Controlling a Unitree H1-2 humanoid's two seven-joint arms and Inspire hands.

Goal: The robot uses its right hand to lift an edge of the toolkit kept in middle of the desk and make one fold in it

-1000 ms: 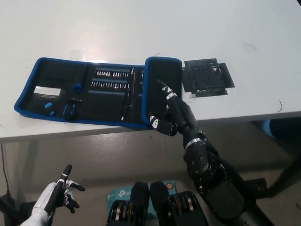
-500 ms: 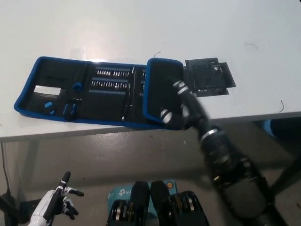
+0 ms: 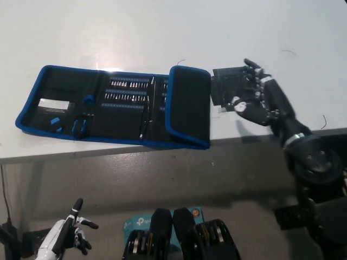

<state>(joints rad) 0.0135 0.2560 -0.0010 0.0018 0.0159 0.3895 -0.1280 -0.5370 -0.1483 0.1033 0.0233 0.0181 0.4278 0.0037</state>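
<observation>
Overhead, we see one white desk (image 3: 162,32) filling the upper part of the view, its front edge running across just below the middle, with grey floor beneath it. One toolkit (image 3: 111,105) lies open along that front edge, left of centre: a long black case with a blue border. Its right flap (image 3: 188,105) is folded over onto the case, the plain black outside facing up. Inside the open part we count several rows of bits (image 3: 129,92), one white card (image 3: 55,105) at the left end, and a few small blue pieces beside it.

Just right of the folded flap sits one flat black sheet (image 3: 227,86), partly covered by our right hand (image 3: 260,100). That black hand hovers over the sheet's right side, apart from the toolkit, fingers spread and holding nothing. A dark thin strand (image 3: 323,122) lies near the desk's right edge.

Our white left hand (image 3: 68,235) hangs low at the lower left, below the desk, fingers loosely apart and empty. One teal box (image 3: 136,223) shows on the floor.
</observation>
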